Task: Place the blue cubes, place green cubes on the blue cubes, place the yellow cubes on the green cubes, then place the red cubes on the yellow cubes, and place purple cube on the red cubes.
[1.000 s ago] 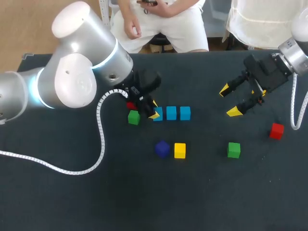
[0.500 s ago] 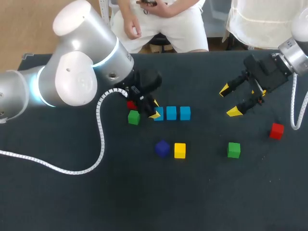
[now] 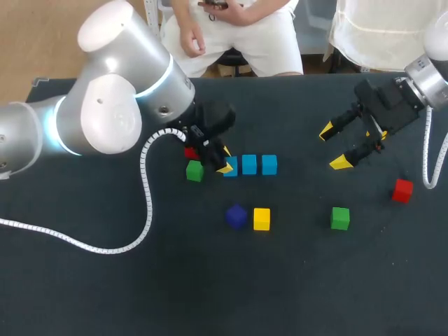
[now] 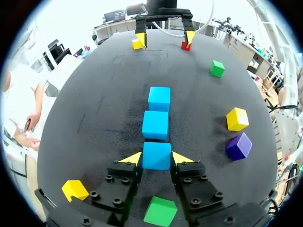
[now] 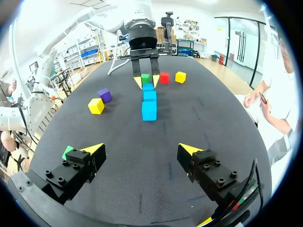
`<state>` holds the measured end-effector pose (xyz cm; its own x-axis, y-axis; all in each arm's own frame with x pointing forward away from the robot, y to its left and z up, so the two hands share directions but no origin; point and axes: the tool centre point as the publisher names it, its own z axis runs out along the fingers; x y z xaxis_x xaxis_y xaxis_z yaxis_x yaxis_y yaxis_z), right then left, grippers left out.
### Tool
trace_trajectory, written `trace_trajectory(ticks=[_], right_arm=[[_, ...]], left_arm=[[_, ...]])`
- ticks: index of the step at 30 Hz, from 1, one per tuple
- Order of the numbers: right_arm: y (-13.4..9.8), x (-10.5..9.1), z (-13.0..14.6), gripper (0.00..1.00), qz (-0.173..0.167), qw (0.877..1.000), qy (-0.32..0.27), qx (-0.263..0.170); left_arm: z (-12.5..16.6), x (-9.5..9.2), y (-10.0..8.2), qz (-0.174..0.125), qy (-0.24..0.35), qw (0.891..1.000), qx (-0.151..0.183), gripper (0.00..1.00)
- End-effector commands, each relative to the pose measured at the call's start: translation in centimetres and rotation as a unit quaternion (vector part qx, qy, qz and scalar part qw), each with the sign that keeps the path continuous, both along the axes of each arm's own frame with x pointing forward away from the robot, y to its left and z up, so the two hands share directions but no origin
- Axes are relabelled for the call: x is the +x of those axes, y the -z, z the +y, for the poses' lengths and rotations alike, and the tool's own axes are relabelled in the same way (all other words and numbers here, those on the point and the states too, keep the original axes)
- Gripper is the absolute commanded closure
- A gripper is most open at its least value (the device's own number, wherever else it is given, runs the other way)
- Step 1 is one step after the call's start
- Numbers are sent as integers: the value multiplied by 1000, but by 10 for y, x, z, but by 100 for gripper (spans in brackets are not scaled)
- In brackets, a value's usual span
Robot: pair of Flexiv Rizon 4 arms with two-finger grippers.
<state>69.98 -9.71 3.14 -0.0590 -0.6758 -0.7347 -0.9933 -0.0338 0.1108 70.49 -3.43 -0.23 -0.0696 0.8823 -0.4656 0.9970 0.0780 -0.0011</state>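
Three blue cubes lie in a row on the dark table. My left gripper [image 3: 224, 160] [image 4: 157, 159] is shut on the blue cube [image 4: 156, 155] [image 3: 231, 166] at the row's near end; the other two [image 4: 155, 125] [image 4: 159, 98] lie ahead of it. A green cube [image 4: 161, 211] [image 3: 194, 171] sits under the gripper, beside a partly hidden red cube [image 3: 190, 152]. A yellow cube [image 4: 75, 190] lies beside that gripper. Farther off are a purple cube [image 3: 236, 216], a yellow cube [image 3: 262, 218], a green cube [image 3: 340, 218] and a red cube [image 3: 402, 190]. My right gripper [image 3: 334, 147] [image 5: 141, 150] hangs open and empty above the table's right part.
The right arm's white cable [image 3: 428, 157] hangs beside the red cube at the right. The left arm's coiled cable [image 3: 143, 210] lies across the left part of the table. Bare dark table [image 3: 231, 287] spreads along the front.
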Motion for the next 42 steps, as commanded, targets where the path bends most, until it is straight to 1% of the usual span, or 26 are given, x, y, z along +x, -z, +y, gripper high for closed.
trace_trajectory(ticks=[1, 11, 21, 39, 42], right_arm=[[0, 0, 0, 0, -1, 1000, 0, 1], [0, 0, 0, 0, -1, 1000, 0, 1], [0, 0, 0, 0, -1, 1000, 0, 1], [0, 0, 0, 0, -1, 1000, 0, 1], [0, 0, 0, 0, -1, 1000, 0, 1]], left_arm=[[1, 2, -1, 2, 1, 1000, 3, 100], [0, 7, -2, 2, 6, 1000, 6, 100], [2, 6, 2, 7, 1, 1000, 5, 100], [1, 7, 4, 7, -1, 1000, 1, 100], [1, 7, 4, 8, -1, 1000, 2, 96]])
